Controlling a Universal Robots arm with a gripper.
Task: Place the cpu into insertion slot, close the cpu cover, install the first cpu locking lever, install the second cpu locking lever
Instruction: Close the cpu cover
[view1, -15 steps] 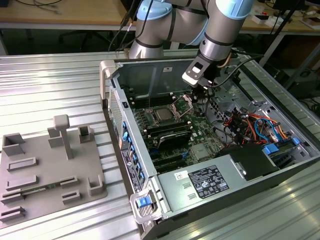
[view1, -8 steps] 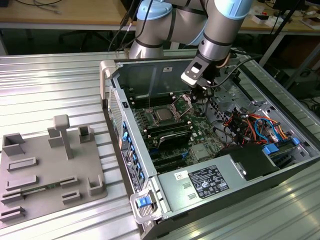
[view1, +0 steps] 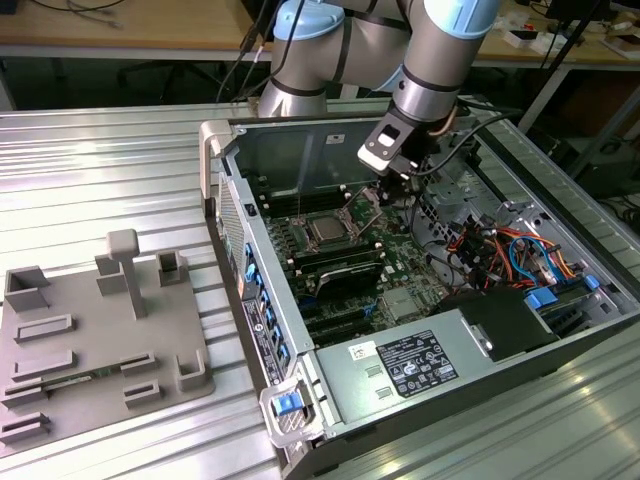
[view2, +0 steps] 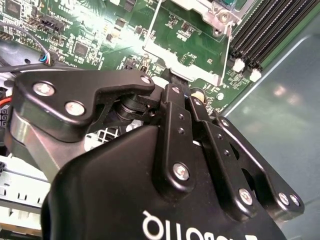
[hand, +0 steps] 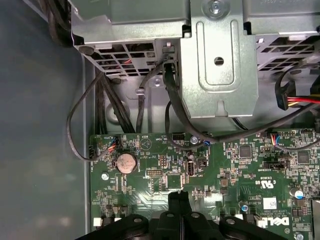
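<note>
Watching from my station, the exterior view is evenly lit from above. The ribbed metal worktop (view1: 110, 170) reads pale, with bright streaks along its ridges at the exterior view's lower right. Inside the open computer case (view1: 300, 150) it is darker, and the arm (view1: 440, 60) dims the motherboard (view1: 410, 250) beneath it. The grey tray (view1: 90, 340) throws only faint, soft shadows.

In the second wrist view, hard glare washes the motherboard almost white near the upper middle. The screws on the black hand (view2: 176, 85) carry small highlights, and the case wall (view2: 280, 95) shows pale reflected blobs.

The first wrist view is dimmer, with a murky grey wall, moderate shine on the metal cage (hand: 220, 65) and dark cable shadows.
</note>
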